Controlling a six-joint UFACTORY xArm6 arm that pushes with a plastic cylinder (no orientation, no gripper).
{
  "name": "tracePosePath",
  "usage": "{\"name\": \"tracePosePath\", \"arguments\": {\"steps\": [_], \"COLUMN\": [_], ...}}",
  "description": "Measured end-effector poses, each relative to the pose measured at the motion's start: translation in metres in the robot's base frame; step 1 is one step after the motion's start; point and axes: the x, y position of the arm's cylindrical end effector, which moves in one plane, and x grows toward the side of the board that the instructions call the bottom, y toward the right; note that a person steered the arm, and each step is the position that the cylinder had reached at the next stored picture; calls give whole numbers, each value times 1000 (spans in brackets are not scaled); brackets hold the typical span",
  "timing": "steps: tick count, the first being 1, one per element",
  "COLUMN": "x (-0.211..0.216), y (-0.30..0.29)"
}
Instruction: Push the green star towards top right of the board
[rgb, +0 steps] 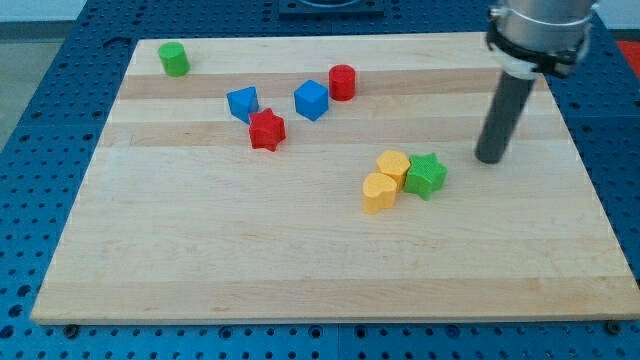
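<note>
Rod in motion up-right of the green star, no push begun.

Camera view: my tip (490, 158), a bare rod holding nothing, is apart from the green star (426, 176), which touches a yellow block (393, 166); better circle to its lower left first.

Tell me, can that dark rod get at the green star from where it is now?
Probably yes. My tip is just to the view's right of the green star with bare board between. The two yellow blocks touch the star's far, left side.
</note>
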Motion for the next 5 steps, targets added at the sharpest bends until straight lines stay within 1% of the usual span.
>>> {"name": "tracePosePath", "arguments": {"steps": [1,2,3,4,5], "x": [45,72,72,56,41], "y": [20,6,-21,-42,-43]}}
